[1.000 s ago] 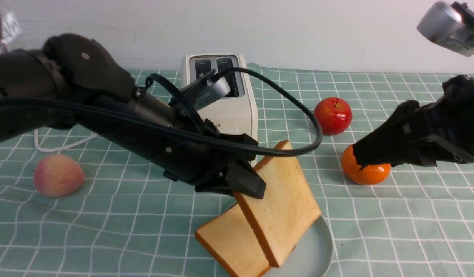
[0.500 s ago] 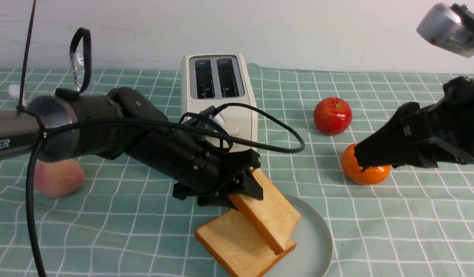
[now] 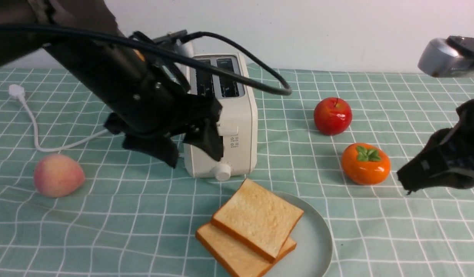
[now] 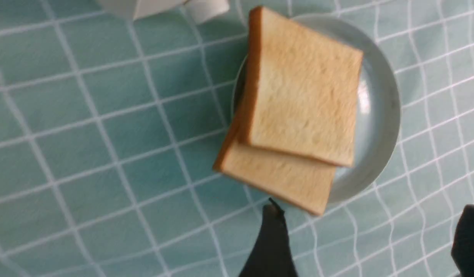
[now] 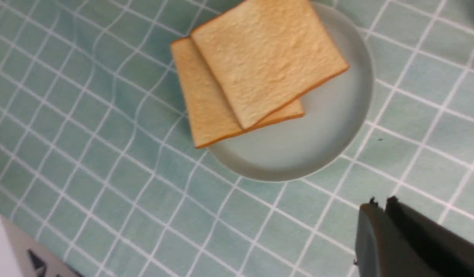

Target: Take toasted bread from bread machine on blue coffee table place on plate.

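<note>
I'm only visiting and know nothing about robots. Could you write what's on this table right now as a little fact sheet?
toasted bread: two slices, stacked askew, lying flat
plate: holds both slices; the lower one overhangs its rim
bread machine: stands behind the plate, no bread showing in its slots
left pincer: open, empty, raised in front of the bread machine
right pincer: shut, empty, off to the right of the plate
fruit: peach, apple, orange fruit, each apart on the checked cloth
</note>
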Robot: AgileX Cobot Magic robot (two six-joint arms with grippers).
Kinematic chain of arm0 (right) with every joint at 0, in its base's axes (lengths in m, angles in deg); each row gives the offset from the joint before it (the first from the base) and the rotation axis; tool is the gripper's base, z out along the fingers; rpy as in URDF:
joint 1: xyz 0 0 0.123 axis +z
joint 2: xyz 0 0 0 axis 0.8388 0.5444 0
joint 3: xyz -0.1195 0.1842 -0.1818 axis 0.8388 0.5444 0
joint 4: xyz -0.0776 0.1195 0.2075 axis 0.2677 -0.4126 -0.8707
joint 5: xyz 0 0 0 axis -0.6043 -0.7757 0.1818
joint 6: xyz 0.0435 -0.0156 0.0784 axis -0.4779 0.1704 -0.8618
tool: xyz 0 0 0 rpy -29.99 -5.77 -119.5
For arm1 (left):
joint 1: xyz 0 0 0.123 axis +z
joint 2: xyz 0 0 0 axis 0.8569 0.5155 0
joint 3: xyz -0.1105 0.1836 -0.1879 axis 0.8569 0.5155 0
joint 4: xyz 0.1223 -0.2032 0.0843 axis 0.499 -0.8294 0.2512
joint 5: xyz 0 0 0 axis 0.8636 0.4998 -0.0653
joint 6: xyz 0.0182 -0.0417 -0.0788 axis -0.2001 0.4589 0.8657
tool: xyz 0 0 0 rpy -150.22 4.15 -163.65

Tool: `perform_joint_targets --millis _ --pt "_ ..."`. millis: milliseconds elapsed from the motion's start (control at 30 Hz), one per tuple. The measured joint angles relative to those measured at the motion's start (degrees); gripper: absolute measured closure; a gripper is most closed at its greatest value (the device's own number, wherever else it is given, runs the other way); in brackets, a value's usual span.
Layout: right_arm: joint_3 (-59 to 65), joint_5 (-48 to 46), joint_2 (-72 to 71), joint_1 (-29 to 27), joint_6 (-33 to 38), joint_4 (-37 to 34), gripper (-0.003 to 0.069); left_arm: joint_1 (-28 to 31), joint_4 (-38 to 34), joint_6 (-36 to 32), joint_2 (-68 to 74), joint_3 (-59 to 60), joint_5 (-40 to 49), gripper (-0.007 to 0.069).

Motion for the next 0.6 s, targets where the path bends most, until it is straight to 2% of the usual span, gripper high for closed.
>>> perform_joint_targets --millis 67,167,233,300,367,400,467,533,600 --pt "0.05 0.53 -0.95 0.0 -2.34 2.96 0.0675 0.0 0.72 0.44 -1.98 0.22 1.55 0.0106" --pt "0.53 3.2 -6.06 0.0 -12.88 14.08 0.0678 0.0 -0.78 0.08 -10.07 3.49 2.38 0.0225" --pt "1.28 4.91 -8.07 0.0 -14.91 16.4 0.0678 0.0 -1.57 -0.36 -12.77 4.91 2.32 0.0265" --pt "5.74 12.12 -14.92 0.0 -17.42 20.21 0.0678 0.0 -2.95 -1.4 -20.79 9.61 1.08 0.0389" --pt "10.56 18.44 -19.99 0.0 -17.83 21.45 0.0678 0.0 -2.71 -1.4 -26.77 13.45 0.06 0.0479" --pt "11.17 19.21 -21.13 0.0 -17.83 21.47 0.0678 0.0 -2.74 -1.4 -27.36 13.45 -0.01 0.0479" --pt "19.82 28.76 -27.37 0.0 -17.99 21.36 0.0678 0.0 -1.83 -0.69 -34.52 19.02 -0.54 0.0584" --pt "25.65 34.4 -30.95 0.0 -17.99 20.91 0.0678 0.0 -1.81 0.22 -38.77 23.59 -0.92 0.063" --pt "36.06 43.73 -35.74 0.0 -18.05 20.28 0.0676 0.0 -2.35 2.69 -46.08 30.78 -1.18 0.0638"
